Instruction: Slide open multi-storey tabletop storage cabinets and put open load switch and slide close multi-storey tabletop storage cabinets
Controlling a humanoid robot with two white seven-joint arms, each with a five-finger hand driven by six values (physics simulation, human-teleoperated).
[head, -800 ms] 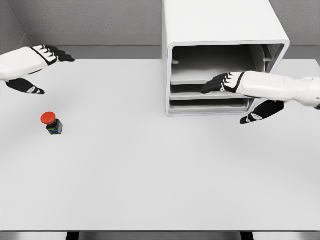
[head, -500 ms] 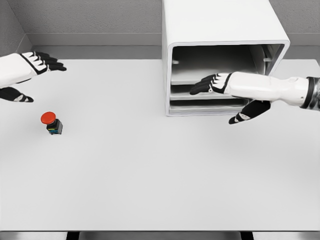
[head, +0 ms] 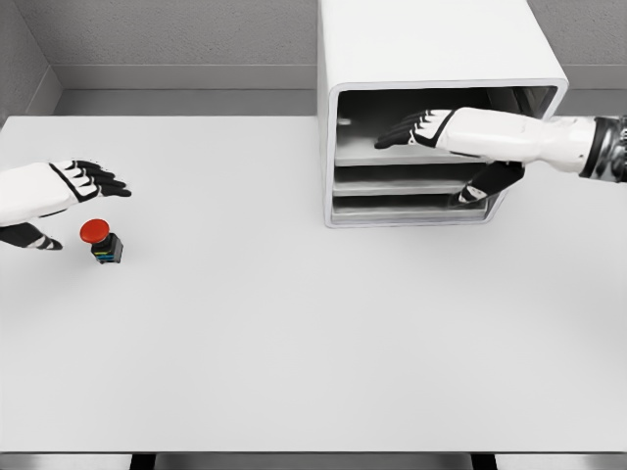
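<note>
From the head view, your left hand (head: 61,188) is spread flat, holding nothing, just beside the red-capped load switch (head: 100,240) on the table (head: 294,323). Your right hand (head: 423,131), fingers extended and empty, reaches at the storage cabinet (head: 431,59) front by the upper shelf.
</note>
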